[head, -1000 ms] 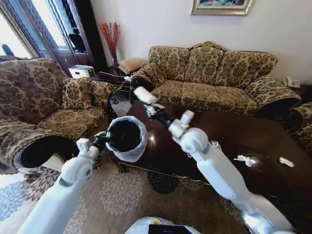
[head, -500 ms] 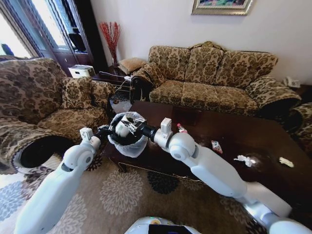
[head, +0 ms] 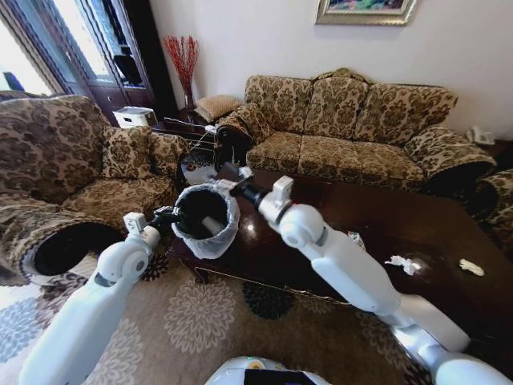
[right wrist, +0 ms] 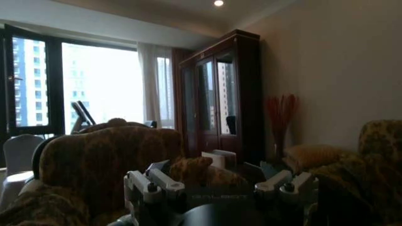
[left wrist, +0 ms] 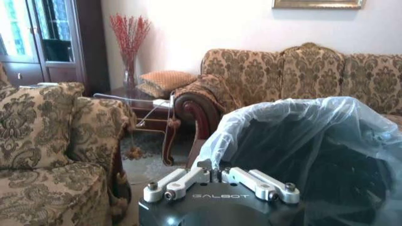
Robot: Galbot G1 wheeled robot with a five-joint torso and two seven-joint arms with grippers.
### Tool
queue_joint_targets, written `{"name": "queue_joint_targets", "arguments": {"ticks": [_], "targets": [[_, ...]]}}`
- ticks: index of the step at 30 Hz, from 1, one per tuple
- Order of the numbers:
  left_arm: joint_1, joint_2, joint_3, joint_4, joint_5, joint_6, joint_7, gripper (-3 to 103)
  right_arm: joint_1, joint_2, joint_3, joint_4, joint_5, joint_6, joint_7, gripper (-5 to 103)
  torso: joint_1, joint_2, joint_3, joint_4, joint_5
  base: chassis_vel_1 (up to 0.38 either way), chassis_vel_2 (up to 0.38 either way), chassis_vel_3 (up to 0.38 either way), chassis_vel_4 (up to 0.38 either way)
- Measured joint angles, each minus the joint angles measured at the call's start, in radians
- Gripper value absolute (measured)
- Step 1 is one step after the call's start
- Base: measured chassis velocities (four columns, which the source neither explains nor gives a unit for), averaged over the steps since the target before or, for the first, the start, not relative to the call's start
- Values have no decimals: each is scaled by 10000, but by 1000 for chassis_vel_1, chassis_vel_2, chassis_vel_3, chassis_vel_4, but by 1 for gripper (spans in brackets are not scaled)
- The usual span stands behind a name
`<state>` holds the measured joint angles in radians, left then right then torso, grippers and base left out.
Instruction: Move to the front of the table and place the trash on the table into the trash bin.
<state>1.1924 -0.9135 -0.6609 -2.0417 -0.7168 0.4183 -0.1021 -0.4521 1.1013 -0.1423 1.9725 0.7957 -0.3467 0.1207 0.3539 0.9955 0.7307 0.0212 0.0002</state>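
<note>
Living room, sofas at 9 and 12 o'clock round table (head: 401, 228); left gripper (head: 166, 216) clamped on trash bin (head: 206, 220) rim, right gripper (head: 232, 183) spread empty above; trash (head: 403, 263) at 3 o'clock.

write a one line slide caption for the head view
Left gripper holds the bin at the table edge; right gripper open beside its rim.

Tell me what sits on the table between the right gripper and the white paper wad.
In the head view, the right gripper is at the trash bin's far rim. Between it and the paper wad the dark table holds a small colourful wrapper, partly behind the right arm.
</note>
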Motion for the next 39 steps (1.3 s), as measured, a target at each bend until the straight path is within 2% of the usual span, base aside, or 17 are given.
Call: {"name": "queue_joint_targets", "arguments": {"ticks": [1,4,8,10,14,15,18,24,26,30,33,38,39], "targets": [[0,0,0,0,0,0,0,3,0,0,0,0,0,0,0,88,0,0,0,0,0,0,0,0,0],[214,-174,-132,-139,146,-27,34,3,-1145,-594,1424,0,-335,43,-43,99,0,1,-1,0,0,0,0,0,0],[314,-273,-150,-198,305,-33,37,3,-2460,-1062,2639,-31,-676,153,-198,100,-1,1,-1,-1,1,0,0,0,0],[370,-350,-172,-261,454,-54,38,3,-4114,-1302,3578,-302,-1157,598,-144,100,-1,1,-1,-7,4,0,0,0,0],[651,-431,-408,-437,556,-91,48,3,-4872,-1160,3845,-831,-1464,987,218,100,-2,1,-1,-12,-3,0,0,0,0],[872,-500,-589,-558,669,-154,26,3,-5161,-864,3895,-1251,-1495,1091,453,100,-2,1,-1,4,4,-54,-44,-51,-29],[956,-582,-613,-601,778,-193,-38,3,-5508,-472,3949,-1607,-1568,1211,764,100,-2,1,-1,10,-1,-26,-29,-34,-13],[1001,-743,-488,-732,888,-202,-48,3,-5922,659,3846,-3237,-2176,1570,993,100,-1,1,0,-4,0,-33,-33,-40,-38],[1013,-747,-489,-755,888,-202,-49,3,-5921,759,3833,-3410,-2241,1597,943,100,-1,1,0,-3,-1,-87,-73,-101,-93],[1122,-758,-585,-862,889,-255,-42,3,-5825,1157,3660,-4153,-2633,1505,12,100,-1,1,0,0,-3,-97,-96,-106,-93],[1146,-791,-597,-874,889,-295,-37,3,-5773,1189,3586,-4290,-2802,1446,-356,100,-1,1,0,3,-3,-104,-106,-99,-101],[1169,-925,-595,-879,898,-381,45,3,-5706,1186,3352,-4365,-3318,1406,-921,100,0,1,0,-7,-4,-119,-108,-127,-129],[1166,-981,-577,-880,897,-408,69,3,-5662,1160,3248,-4390,-3600,1396,-1224,100,0,1,0,-8,-3,-85,-90,-96,-51]]}}
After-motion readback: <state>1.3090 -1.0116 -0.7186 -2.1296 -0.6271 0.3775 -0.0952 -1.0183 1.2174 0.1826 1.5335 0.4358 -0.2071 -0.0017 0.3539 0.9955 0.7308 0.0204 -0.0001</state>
